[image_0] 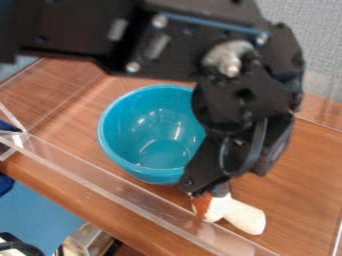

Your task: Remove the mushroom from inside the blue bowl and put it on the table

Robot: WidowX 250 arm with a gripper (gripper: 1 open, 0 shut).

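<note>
Lying on table [80, 95], mushroom [230, 209] just beneath gripper [218, 186]

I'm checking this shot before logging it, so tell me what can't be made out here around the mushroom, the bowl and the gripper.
- Mushroom: the cap's top edge is hidden behind the gripper; the rest shows clearly.
- Gripper: its fingertips blur into dark shapes, so whether they touch the mushroom is unclear.
- Blue bowl: its right rim is covered by the arm.
- Table: the part behind and right of the bowl is blocked by the arm.

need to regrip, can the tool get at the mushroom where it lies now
Probably yes. The mushroom lies on the table beside the blue bowl, right under the tool, with nothing between them.
</note>
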